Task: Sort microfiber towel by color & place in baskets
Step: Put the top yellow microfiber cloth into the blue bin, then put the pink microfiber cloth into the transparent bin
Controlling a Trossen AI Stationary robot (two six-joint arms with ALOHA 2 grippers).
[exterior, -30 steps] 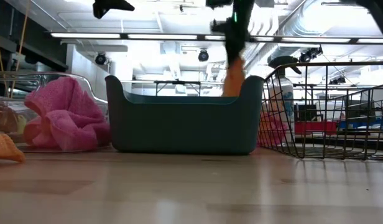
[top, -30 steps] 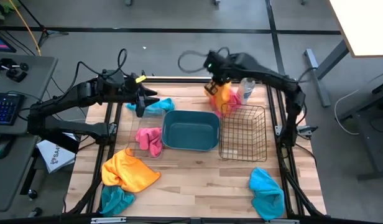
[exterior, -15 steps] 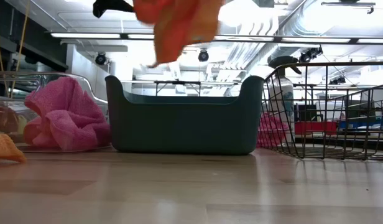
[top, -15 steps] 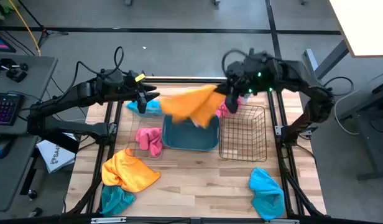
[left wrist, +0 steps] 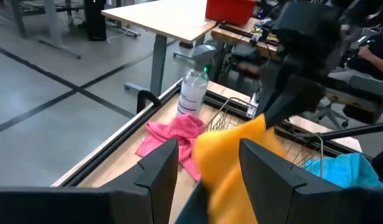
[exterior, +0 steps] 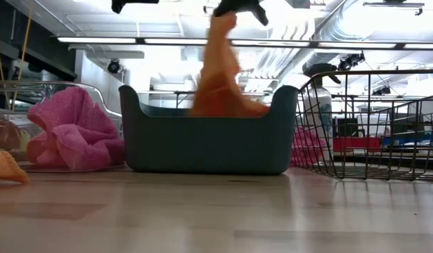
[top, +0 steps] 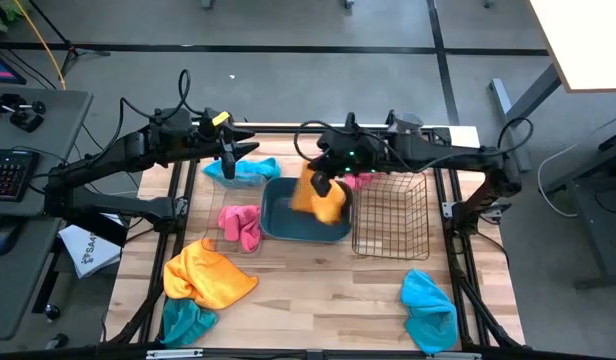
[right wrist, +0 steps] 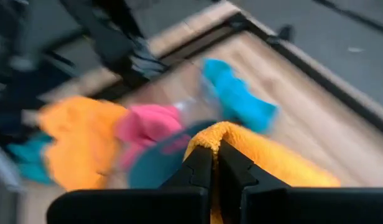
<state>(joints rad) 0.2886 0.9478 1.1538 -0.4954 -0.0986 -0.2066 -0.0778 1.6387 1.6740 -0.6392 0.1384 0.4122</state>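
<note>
My right gripper (top: 323,172) (right wrist: 215,154) is over the dark teal tub (top: 278,225) (exterior: 206,140), shut on an orange-yellow towel (top: 318,197) (exterior: 218,84). My left gripper (top: 233,155) (left wrist: 209,163) is open and holds nothing. It hovers above a turquoise towel (top: 250,170) lying at the table's far edge. A pink towel (top: 241,225) (exterior: 72,130) sits in the clear box. The wire-mesh basket (top: 391,215) (exterior: 371,126) stands right of the tub. My right gripper pinches the orange-yellow towel between its two shut fingers at a bunched upper fold (right wrist: 217,132), coming from above. The towel hangs below the fingers (exterior: 230,8), and its lower end (exterior: 227,104) reaches down inside the teal tub.
Another orange-yellow towel (top: 203,275) and a turquoise one (top: 185,322) lie near the table's left front corner. A turquoise towel (top: 429,308) lies front right. A pink towel (left wrist: 173,132) and a clear spray bottle (left wrist: 193,93) are at the far edge.
My right gripper has lifted the orange-yellow towel from the far edge beside the wire basket and swung it left to above the teal tub. The towel flared out sideways in the swing and now hangs straight down into the tub.
</note>
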